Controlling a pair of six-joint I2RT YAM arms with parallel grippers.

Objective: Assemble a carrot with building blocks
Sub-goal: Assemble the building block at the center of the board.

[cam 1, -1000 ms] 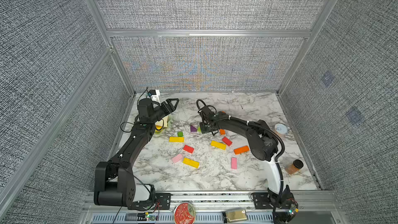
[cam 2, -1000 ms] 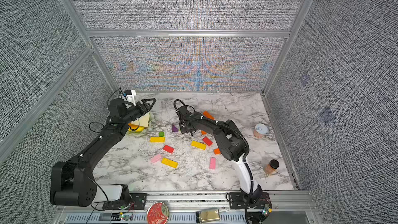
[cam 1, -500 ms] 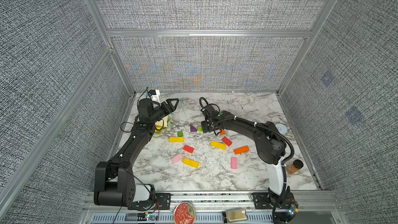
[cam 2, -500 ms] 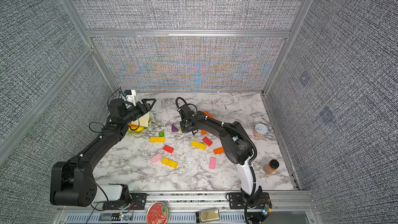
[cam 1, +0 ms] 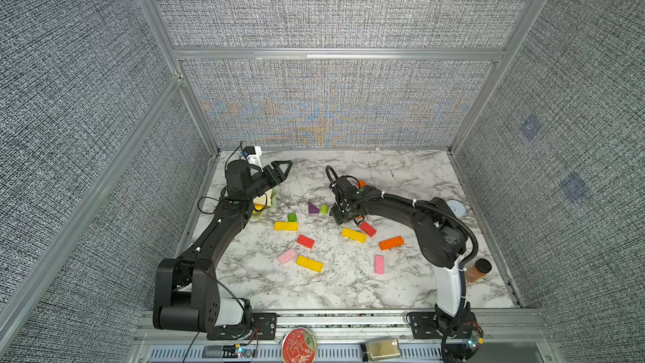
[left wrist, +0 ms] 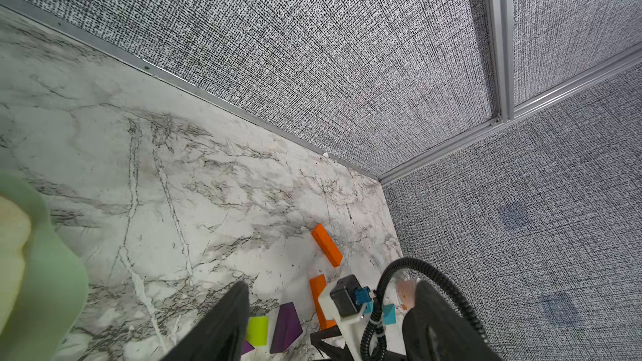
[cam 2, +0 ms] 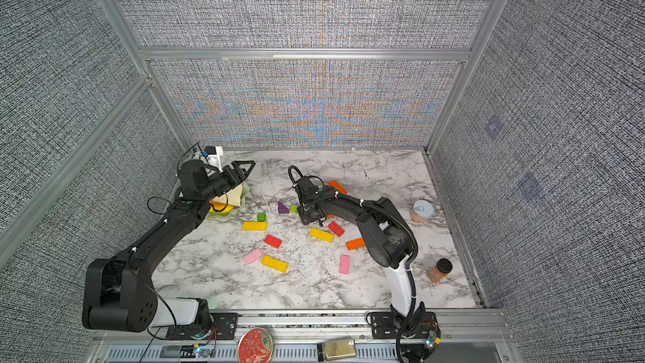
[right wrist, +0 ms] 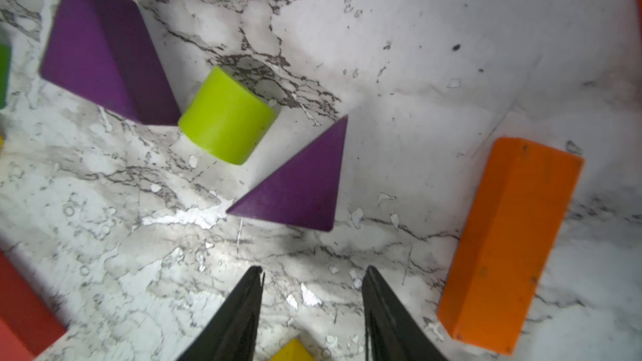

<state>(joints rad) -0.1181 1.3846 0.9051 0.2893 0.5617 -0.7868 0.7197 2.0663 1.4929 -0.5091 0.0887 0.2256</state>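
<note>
At the worktop's point(cam 1: 349, 291) far-left corner, the left gripper point(cam 1: 286, 169) hangs over the pale green plate point(left wrist: 59, 272), jaws spread wide with nothing between them. Rightward on the marble lie a dark green stub point(cam 1: 292, 217) and a yellow bar point(cam 1: 286, 226), then an upright purple triangle point(cam 1: 313, 208) set against a lime stub point(cam 1: 324, 209). Just beside that stub the right gripper point(right wrist: 312, 279) points down at the worktop, jaws partly apart and empty. A flat purple triangle point(right wrist: 298, 189) lies just ahead of its fingertips, with an orange bar point(right wrist: 503, 244) alongside. Further right rest a second yellow bar point(cam 1: 354, 235), a red bar point(cam 1: 368, 229), a second orange bar point(cam 1: 391, 243), a pink bar point(cam 1: 379, 264) and an amber jar point(cam 1: 476, 270).
</note>
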